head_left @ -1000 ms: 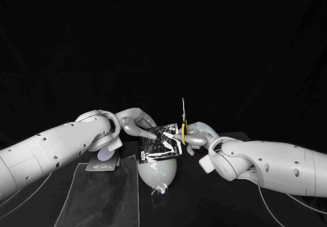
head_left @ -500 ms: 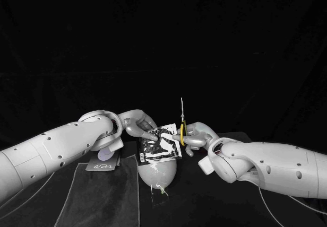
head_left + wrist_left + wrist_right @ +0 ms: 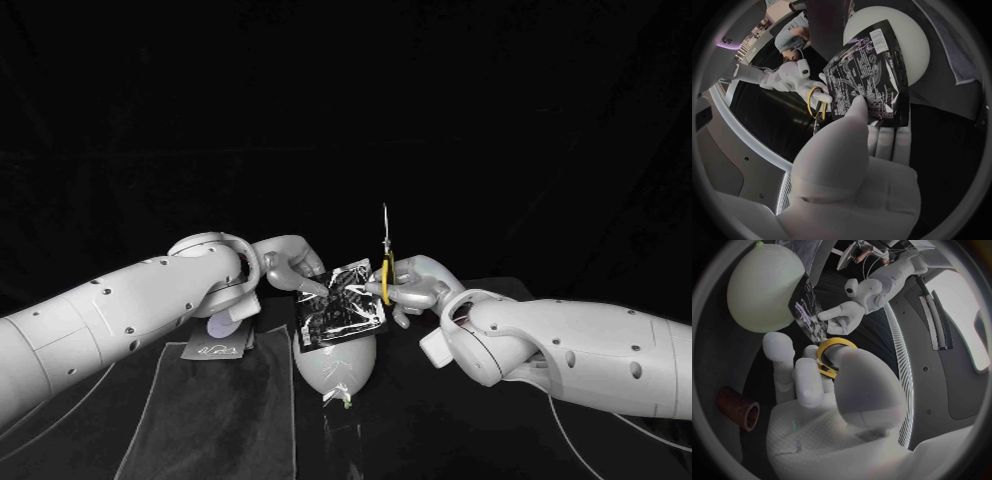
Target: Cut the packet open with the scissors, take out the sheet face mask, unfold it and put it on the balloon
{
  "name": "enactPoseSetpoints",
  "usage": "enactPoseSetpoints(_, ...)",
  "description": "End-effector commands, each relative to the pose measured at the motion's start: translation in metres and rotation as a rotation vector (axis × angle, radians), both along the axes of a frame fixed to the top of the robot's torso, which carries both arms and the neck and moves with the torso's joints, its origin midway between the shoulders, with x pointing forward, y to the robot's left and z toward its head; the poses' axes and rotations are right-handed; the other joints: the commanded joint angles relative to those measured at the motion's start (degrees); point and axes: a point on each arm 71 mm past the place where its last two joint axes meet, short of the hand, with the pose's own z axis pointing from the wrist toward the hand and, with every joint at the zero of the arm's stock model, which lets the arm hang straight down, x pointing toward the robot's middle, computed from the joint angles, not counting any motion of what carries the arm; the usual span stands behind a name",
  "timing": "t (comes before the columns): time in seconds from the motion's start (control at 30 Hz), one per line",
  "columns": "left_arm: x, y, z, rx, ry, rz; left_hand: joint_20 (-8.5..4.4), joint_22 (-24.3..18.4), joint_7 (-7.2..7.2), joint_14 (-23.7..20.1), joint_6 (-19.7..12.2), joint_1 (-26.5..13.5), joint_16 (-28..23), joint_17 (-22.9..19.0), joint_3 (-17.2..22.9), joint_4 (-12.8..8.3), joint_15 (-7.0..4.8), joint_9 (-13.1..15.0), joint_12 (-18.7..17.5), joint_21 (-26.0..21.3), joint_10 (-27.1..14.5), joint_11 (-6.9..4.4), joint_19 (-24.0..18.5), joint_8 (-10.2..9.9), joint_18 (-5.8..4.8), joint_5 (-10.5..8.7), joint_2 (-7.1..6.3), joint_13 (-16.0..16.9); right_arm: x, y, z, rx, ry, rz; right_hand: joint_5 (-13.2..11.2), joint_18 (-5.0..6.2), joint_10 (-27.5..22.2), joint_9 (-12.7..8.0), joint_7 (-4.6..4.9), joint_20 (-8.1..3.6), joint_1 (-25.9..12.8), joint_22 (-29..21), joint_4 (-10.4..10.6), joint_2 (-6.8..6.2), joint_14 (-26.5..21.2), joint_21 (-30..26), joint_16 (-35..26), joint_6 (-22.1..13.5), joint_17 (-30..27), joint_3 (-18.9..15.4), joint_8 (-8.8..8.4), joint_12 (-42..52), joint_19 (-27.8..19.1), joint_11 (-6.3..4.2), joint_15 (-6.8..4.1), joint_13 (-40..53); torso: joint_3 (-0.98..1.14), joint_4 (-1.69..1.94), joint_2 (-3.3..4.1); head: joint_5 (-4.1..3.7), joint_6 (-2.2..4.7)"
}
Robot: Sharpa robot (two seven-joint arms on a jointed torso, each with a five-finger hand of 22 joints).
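"Head view first: where is our packet (image 3: 342, 305)?"
"Above the balloon (image 3: 343, 365), between our hands. Our left hand (image 3: 293, 265) pinches its left side."
"And the scissors (image 3: 385, 255)?"
"Our right hand (image 3: 415, 285) holds the yellow handle, thumb through one of its loops. The blades point straight up, just beside the packet's right edge. We think they must tip toward it to cut."
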Motion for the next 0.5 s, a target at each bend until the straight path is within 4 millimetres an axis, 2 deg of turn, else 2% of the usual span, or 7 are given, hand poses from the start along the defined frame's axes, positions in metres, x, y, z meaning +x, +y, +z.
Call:
enactPoseSetpoints(0.03, -0.0003, 0.0013, 0.0018, -0.061, 0.042, -0.01, -0.98, 1.23, -0.36, 1.4, 0.96, 0.13, 0.94, 1.12, 1.68, -0.51, -0.71, 0.84, -0.11, 1.99, 2.28, -0.77, 0.44, 0.89, 0.06, -0.14, 0.87, -0.4, 0.0016, -0.0013, 0.0031, -0.006, -0.035, 0.003, 0.3, 1.13, 25.91, 0.12, -3.61, -0.19, 0.07, 0.01, -0.15, 0.62, 0.5, 0.09, -0.2, 3.33, 0.0, 0.43, 0.22, 36.31, 0.1, -8.4, -0.39, 6.8, -0.01, 0.02, -0.04, -0.07, -0.05)
enactPoseSetpoints(0.2, 0.002, 0.0059, 0.0061, -0.166, 0.057, 0.03, -1.39, 2.15, -0.56, 1.89, 1.04, -0.45, 1.42, 1.88, 2.91, -0.63, -0.95, 1.29, -0.39, 3.35, 3.36, -1.0, 0.21, 1.14, -0.09, -0.23, 1.02, -0.67, 0.0029, -0.0026, 0.0021, 0.003, -0.023, -0.002, 0.29, 1.34, 25.88, 0.29, -3.53, -0.17, -0.37, -0.87, -0.05, 0.73, 0.49, -1.27, -0.22, 3.17, -0.02, 0.75, 0.24, 36.23, -0.27, -8.34, -0.36, 6.75, -0.02, 0.01, -0.03, -0.1, 0.01)
enactPoseSetpoints(0.33, 0.003, 0.0088, 0.0079, -0.226, 0.079, 0.053, -1.79, 3.55, -0.66, 1.8, 0.88, -1.41, 1.71, 2.95, 5.04, -1.04, -1.08, 2.13, -1.12, 5.29, 4.19, -1.12, -0.86, 1.45, -0.35, -0.24, 0.38, -1.03, 0.0039, -0.0034, 0.0014, 0.023, -0.013, -0.008, 0.34, 2.47, 24.68, 0.44, -3.13, 0.08, -1.17, -5.88, -0.18, 0.8, 0.37, -8.95, -0.4, 2.12, -0.27, 1.93, -0.35, 32.65, -2.88, -7.97, -0.09, 4.25, -0.04, 0.05, -0.03, -0.16, 0.13)
enactPoseSetpoints(0.4, 0.0028, 0.0092, 0.0083, -0.245, 0.091, 0.057, -1.89, 4.19, -0.64, 1.65, 0.73, -1.91, 1.77, 3.42, 6.22, -1.25, -1.06, 2.52, -1.5, 6.15, 4.4, -1.11, -1.47, 1.55, -0.47, -0.3, 0.09, -1.11, 0.0045, -0.0035, 0.0012, 0.03, -0.009, -0.006, 0.29, 3.59, 21.86, 0.17, -2.83, 0.4, -1.87, -11.58, -0.13, -0.1, 0.28, -17.56, -0.49, 0.85, -0.4, 1.78, -1.3, 24.56, -6.17, -7.35, 0.12, -1.41, -0.05, 0.05, -0.01, -0.17, 0.18)
enactPoseSetpoints(0.43, 0.0026, 0.0091, 0.0084, -0.251, 0.097, 0.057, -1.9, 4.28, -0.63, 1.63, 0.7, -1.99, 1.78, 3.49, 6.38, -1.3, -1.07, 2.58, -1.56, 6.27, 4.43, -1.11, -1.59, 1.56, -0.49, -0.16, 0.0, -1.11, 0.0047, -0.0034, 0.0011, 0.033, -0.008, -0.003, 0.13, 3.44, 14.76, 0.11, -2.35, 1.12, -2.88, -13.09, -0.32, -2.21, -0.16, -20.39, -1.01, 0.35, -1.17, 0.75, -2.04, 7.43, -9.38, -7.04, 0.62, -12.92, -0.07, 0.05, 0.01, -0.18, 0.18)
enactPoseSetpoints(0.47, 0.0022, 0.0089, 0.0085, -0.257, 0.102, 0.056, -1.98, 5.19, -0.59, 1.41, 0.43, -2.93, 1.86, 4.16, 8.01, -1.68, -1.04, 3.18, -2.08, 7.46, 4.66, -1.07, -2.61, 1.68, -0.68, -0.25, -0.94, -1.15, 0.0048, -0.0031, 0.001, 0.035, -0.007, 0.001, 0.48, 3.44, 12.97, -0.01, -2.21, 1.35, -3.08, -13.61, -0.26, -2.49, -0.44, -21.22, -1.35, 0.12, -1.66, 0.48, -2.39, 2.48, -10.11, -6.83, 0.79, -16.3, -0.08, 0.06, 0.02, -0.19, 0.15)
enactPoseSetpoints(0.5, 0.0018, 0.0085, 0.0085, -0.261, 0.109, 0.054, -2.01, 5.34, -0.6, 1.38, 0.46, -3.0, 1.86, 4.26, 8.43, -1.75, -1.06, 3.28, -2.12, 7.67, 4.76, -1.09, -2.71, 1.73, -0.67, -0.14, -0.82, -1.13, 0.0049, -0.0026, 0.0009, 0.038, -0.005, 0.006, 0.66, 3.43, 12.03, -0.07, -2.14, 1.47, -3.19, -13.89, -0.23, -2.64, -0.59, -21.66, -1.53, -0.01, -1.92, 0.34, -2.58, -0.13, -10.5, -6.72, 0.89, -18.1, -0.07, 0.05, 0.02, -0.19, 0.14)
